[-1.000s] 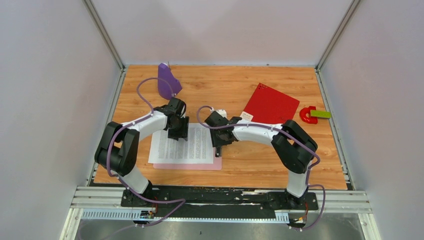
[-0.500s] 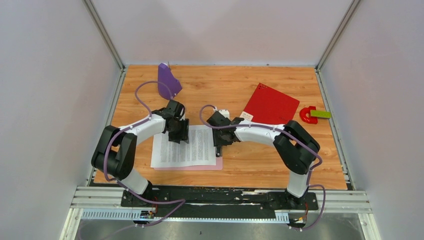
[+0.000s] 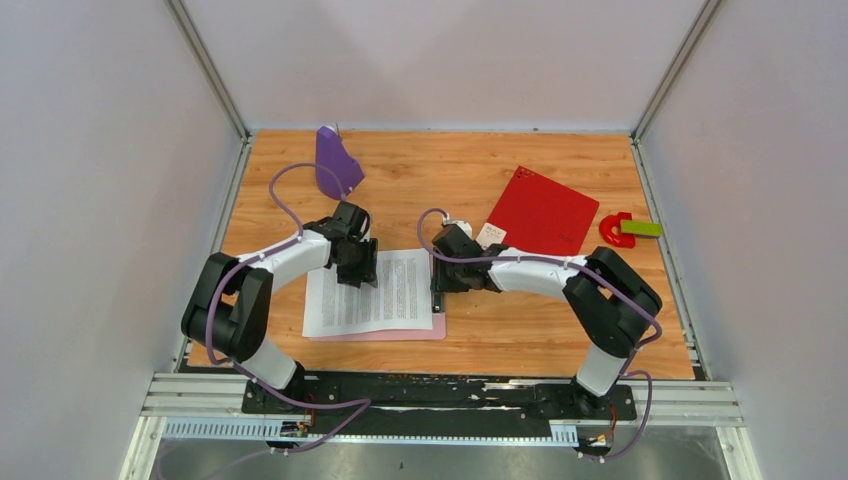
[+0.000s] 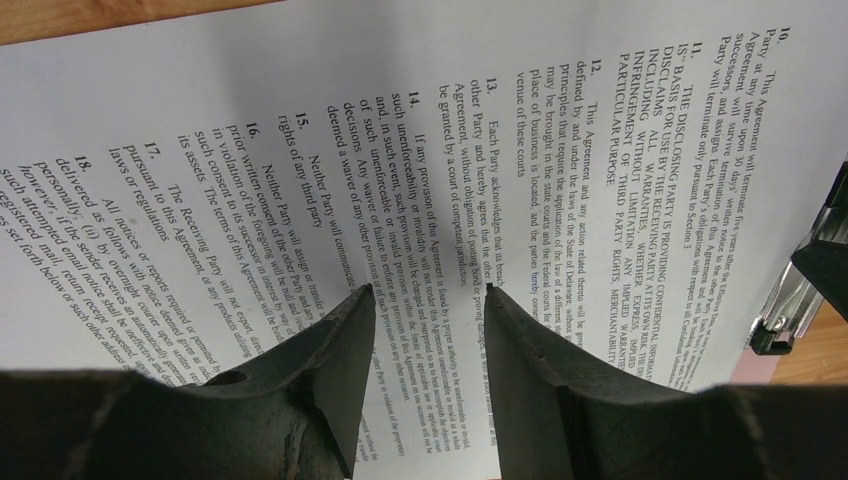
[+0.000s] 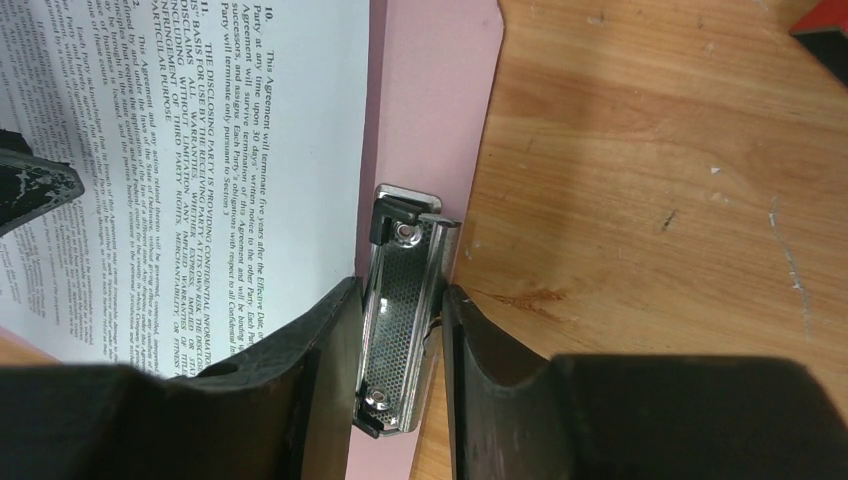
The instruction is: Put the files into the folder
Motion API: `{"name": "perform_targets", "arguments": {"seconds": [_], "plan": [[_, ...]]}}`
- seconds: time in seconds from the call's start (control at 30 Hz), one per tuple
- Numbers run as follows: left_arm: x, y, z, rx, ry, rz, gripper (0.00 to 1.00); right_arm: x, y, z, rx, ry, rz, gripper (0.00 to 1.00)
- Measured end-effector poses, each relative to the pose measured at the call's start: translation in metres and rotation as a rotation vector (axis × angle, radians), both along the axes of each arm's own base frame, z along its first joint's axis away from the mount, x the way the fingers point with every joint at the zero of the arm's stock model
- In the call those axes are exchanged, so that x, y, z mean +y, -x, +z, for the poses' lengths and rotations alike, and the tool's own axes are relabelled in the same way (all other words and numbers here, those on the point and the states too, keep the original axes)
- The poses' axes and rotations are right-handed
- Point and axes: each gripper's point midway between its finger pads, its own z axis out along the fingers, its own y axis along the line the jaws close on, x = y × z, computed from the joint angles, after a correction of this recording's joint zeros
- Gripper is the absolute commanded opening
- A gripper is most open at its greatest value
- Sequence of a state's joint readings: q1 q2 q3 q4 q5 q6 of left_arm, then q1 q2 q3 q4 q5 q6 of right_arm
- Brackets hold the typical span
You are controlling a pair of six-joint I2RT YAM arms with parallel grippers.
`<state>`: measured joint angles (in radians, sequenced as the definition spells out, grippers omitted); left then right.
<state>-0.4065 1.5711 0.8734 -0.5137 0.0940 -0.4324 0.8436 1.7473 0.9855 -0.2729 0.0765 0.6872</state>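
Evidently set up to fasten the pages - pinching the silver metal clip (image 5: 400,240) of the flat pink clipboard (image 5: 425,100) with the right claw (image 5: 402,290), 1 finger on each side, clamped on it, probably to ease its bite. Pressing down with the left claw (image 4: 430,295), fingers apart, gripping nothing, tips resting on the white paper sheets dense with black print (image 4: 400,150), likely to steady or slide them under the clip. Leaves those files lying on the clipboard at the near left-centre, well apart from the large flat red folder (image 3: 540,212), closed at the far right, small white label (image 3: 492,233) turned toward the arms. Not yet filed, then.

Beneath, a pale wood-grain worktop (image 3: 500,330), scuffed in places - boxed in by plain pale walls (image 3: 100,200) with metal corner rails. Also a purple curved object (image 3: 335,162) far left and a small red-and-green piece (image 3: 625,230) by the right edge.
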Motion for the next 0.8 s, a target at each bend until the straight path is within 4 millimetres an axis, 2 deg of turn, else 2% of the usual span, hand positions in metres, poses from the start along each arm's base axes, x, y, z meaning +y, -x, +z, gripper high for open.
{"name": "perform_targets", "arguments": {"seconds": [0.37,0.63,0.8], "plan": [[0.008,-0.001,-0.002,-0.011,-0.047,0.004,0.53,0.0,-0.005,-0.002,0.005,-0.11,-0.011,0.0],[0.008,-0.001,-0.001,-0.015,-0.047,0.002,0.53,0.001,-0.005,0.001,-0.005,-0.068,-0.001,0.27],[0.007,0.0,-0.001,-0.021,-0.038,0.004,0.53,-0.008,0.004,0.003,0.015,0.036,0.015,0.39]]}}
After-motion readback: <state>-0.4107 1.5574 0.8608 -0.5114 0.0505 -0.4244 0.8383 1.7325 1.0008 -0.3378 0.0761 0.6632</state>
